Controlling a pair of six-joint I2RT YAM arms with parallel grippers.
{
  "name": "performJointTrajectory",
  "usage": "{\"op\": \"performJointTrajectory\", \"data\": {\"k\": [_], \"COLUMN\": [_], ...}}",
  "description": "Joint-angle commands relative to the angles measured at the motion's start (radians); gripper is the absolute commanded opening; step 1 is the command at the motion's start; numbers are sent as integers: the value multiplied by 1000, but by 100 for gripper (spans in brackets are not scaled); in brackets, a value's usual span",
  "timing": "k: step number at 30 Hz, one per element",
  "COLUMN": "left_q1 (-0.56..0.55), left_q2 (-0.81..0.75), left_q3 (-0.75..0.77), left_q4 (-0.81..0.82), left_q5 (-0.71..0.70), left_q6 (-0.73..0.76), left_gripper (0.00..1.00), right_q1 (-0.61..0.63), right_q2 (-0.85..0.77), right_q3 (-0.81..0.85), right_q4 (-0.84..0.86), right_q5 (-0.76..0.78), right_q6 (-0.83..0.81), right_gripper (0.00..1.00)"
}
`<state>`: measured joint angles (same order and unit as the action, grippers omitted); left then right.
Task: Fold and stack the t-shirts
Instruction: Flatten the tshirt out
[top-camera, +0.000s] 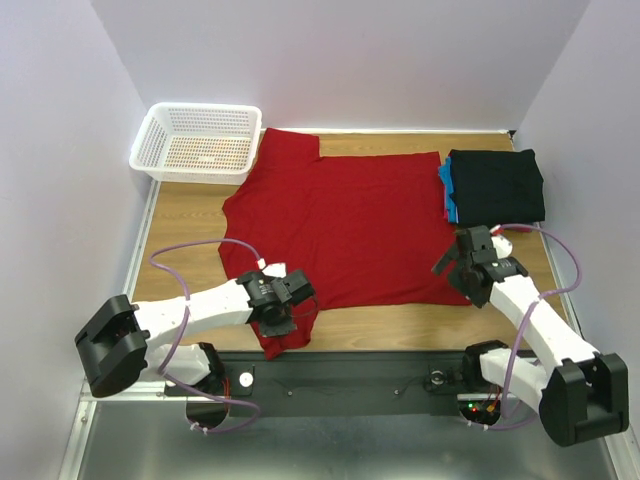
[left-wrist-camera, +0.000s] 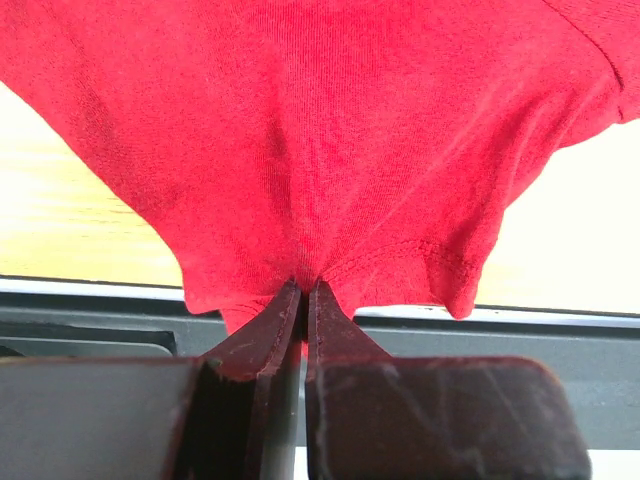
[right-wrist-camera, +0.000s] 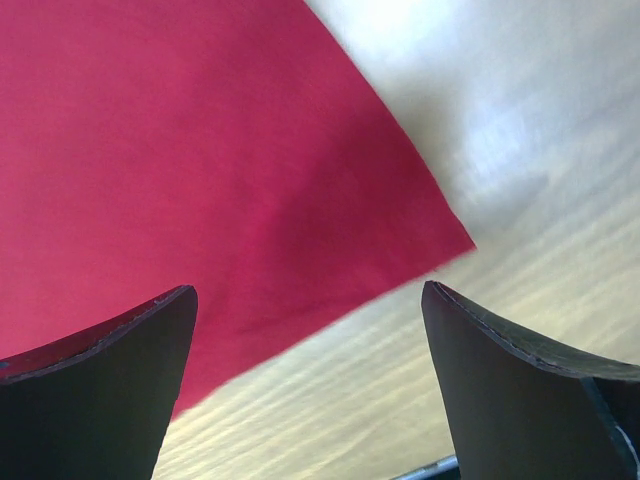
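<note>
Red t-shirt (top-camera: 340, 220) ×1 | folded stack (top-camera: 495, 185) ×1, black-topped | left tool (left-wrist-camera: 303, 300) pinching red hem | right tool (right-wrist-camera: 310, 292) agape

A white plastic basket (top-camera: 195, 172) with lattice walls sits at the far left corner of a wooden table (top-camera: 185, 215), and the wood shows through its mesh floor. The table top is light brown with fine grain and a thin white border along its back and left edges. Plain pale walls close it in: one behind (top-camera: 340, 60), one on the left (top-camera: 60, 150), one on the right (top-camera: 590, 120). A black bar (top-camera: 350, 385) runs along the near edge, with a sheet of grey metal (top-camera: 330, 450) below it. The right wrist view shows the wood (right-wrist-camera: 400, 380) blurred and streaked
</note>
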<state>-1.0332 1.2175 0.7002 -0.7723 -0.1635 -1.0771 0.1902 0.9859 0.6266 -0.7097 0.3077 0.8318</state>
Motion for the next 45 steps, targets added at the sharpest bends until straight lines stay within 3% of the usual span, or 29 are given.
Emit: {"op": "performJointTrajectory", "data": {"k": [1,9,20,25,27,29,35,45], "left_q1": [-5,-4,-4,-4,-4,-4,-4,-2], "left_q2": [-9,8,-25,-50,-49,-55,-101,-138], "left_q3": [12,19,-11,-21,-22,-22,-22,-7], "left_q4": [-50,-4,2,4,2,1,-19,-30], "left_q5": [-50,-56,-33,-21,-18,-5,36,39], "left_q6": [13,45,40,37,43,46,63,98], "left_gripper": [0,0,0,0,0,0,0,0], "right_q1": [-5,-8,-11,-11,-11,-11,-11,-11], "right_q2": [23,17,103,80,30,-25,-242,-256], "right_q3": [-31,-82,-179,-188,-188,-180,-191,-173], "right_q4": [-36,-34,79,95,98,96,29,-5], "right_q5": [-9,89,133,139,137,131,91,44], "right_q6": [110,236,299,300,284,241,251,265], "right_gripper": [100,96,67,42,26,0,0,1]}}
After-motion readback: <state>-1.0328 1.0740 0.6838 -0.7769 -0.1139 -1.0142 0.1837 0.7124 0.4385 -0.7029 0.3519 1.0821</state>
